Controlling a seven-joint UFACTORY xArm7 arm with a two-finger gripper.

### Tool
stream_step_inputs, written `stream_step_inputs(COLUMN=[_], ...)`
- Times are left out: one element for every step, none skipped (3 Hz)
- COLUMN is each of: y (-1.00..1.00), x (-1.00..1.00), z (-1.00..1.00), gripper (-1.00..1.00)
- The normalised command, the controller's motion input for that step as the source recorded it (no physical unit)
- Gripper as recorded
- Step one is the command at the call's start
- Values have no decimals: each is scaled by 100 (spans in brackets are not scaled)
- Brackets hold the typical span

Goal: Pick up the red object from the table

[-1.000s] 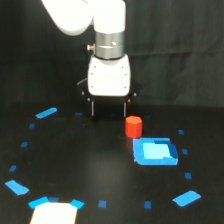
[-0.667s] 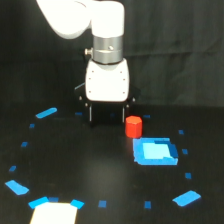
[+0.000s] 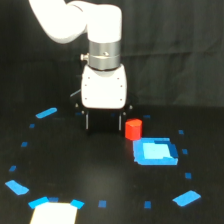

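Observation:
The red object (image 3: 133, 129) is a small red-orange stubby cylinder standing upright on the black table (image 3: 100, 170). It is just behind the bright blue square patch (image 3: 155, 151). My gripper (image 3: 105, 124) hangs below the white wrist body, low over the table, just to the exterior view's left of the red object. Its dark fingers (image 3: 88, 121) stand spread apart, open and empty. The finger nearest the red object sits close beside it; I cannot tell if they touch. The fingertips are hard to make out against the black surface.
A white patch (image 3: 55, 214) lies at the front on the exterior view's left. Small blue tape marks ring the table, such as the front-right mark (image 3: 186, 198) and the back-left mark (image 3: 46, 113). A black curtain forms the backdrop.
The gripper has come down toward the table and slightly to the exterior view's left. The red object has moved slightly toward the front.

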Motion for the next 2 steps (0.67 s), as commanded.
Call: stream_step_inputs(y=[-42,100], x=[-100,100], z=[-95,-61], gripper=[100,96])
